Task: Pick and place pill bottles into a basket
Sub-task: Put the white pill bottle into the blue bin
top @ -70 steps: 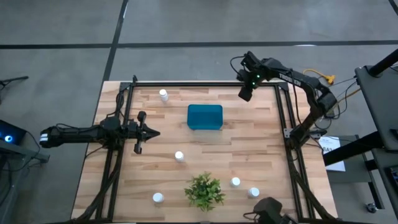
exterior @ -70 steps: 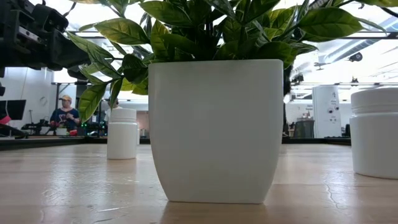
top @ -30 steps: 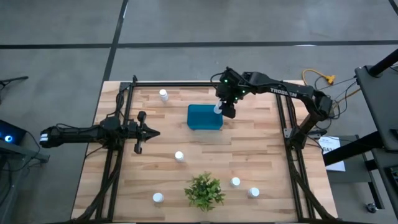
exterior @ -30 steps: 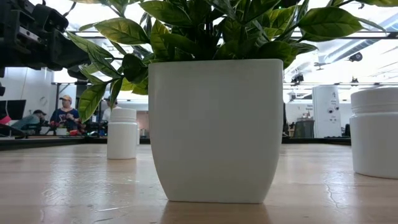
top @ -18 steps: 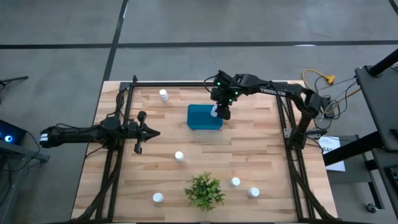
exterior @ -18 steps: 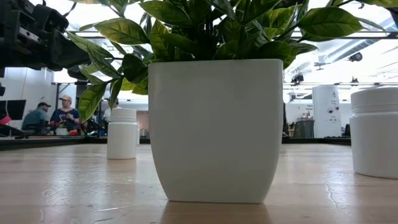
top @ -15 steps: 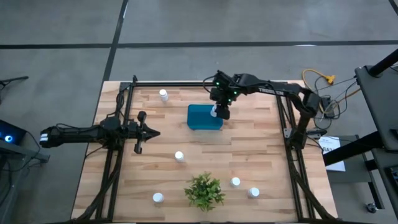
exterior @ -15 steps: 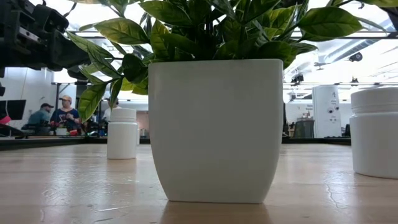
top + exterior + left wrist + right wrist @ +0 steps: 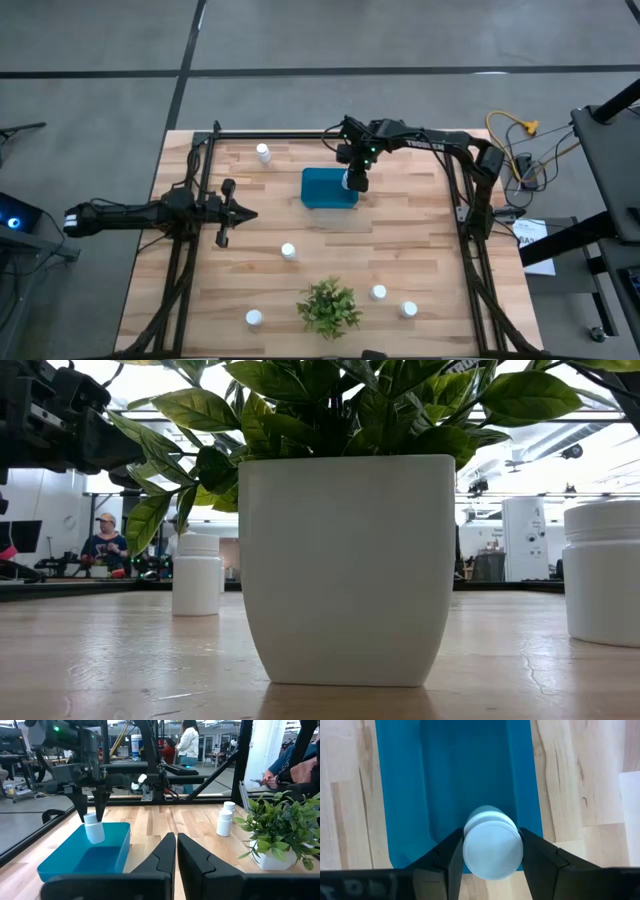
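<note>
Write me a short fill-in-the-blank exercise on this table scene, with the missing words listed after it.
1. The right gripper holds a white ____ by its cap.
2. That gripper hangs over the blue ____.
3. The left gripper waits at the table's left side with its fingers ____.
4. Besides the held one, ____ bottles stand on the wooden table.

Missing words: bottle; basket; shut; five

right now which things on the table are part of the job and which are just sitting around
Part of the job:
- held pill bottle, in the right gripper over the basket
- basket
- loose pill bottles at

Just there:
- potted plant
- left gripper, shut, waiting at the table's left side
</note>
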